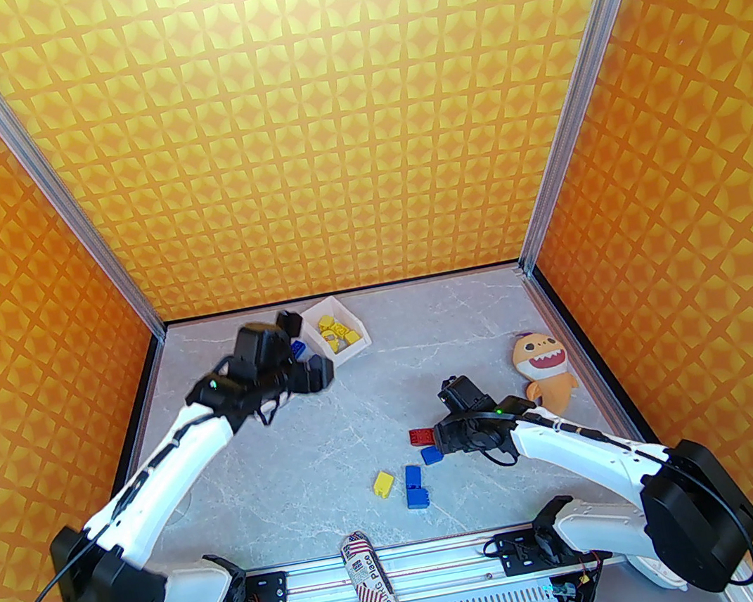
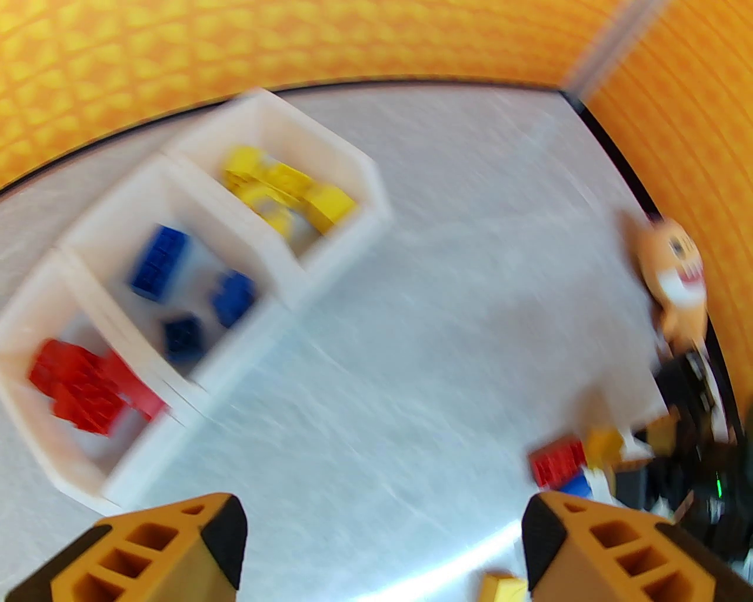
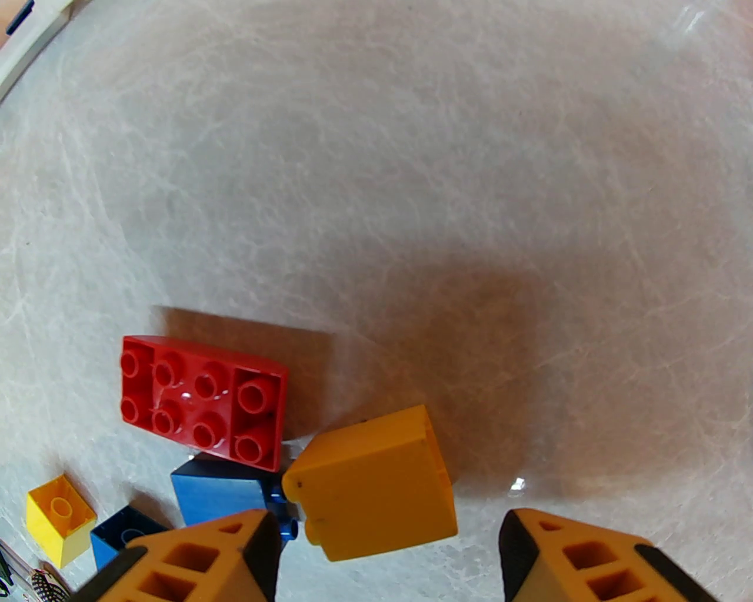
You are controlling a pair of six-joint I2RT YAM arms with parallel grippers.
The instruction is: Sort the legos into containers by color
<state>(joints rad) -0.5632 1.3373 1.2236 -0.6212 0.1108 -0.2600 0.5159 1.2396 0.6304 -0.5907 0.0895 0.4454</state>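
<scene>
The white three-bin tray [image 2: 329, 258] sits at the back left of the table, also seen from above as tray [image 1: 350, 311]. Its bins hold red bricks [image 2: 82, 382], blue bricks [image 2: 159, 261] and yellow bricks [image 2: 288, 188]. My left gripper [image 1: 306, 347] hovers open and empty by the tray's near side; the left wrist view is blurred. My right gripper [image 3: 388, 558] is open low over the table. A yellow brick [image 3: 373, 482] lies on its side just ahead of its fingertips. Beside it are a red brick [image 3: 203, 402] and a blue brick [image 3: 217, 491].
Loose on the table stand a yellow brick [image 1: 383, 482] and two blue bricks [image 1: 413, 475], [image 1: 418, 497]. An orange plush monster [image 1: 545, 371] lies behind the right arm. A printed roll [image 1: 369, 579] rests on the front rail. Orange walls enclose three sides.
</scene>
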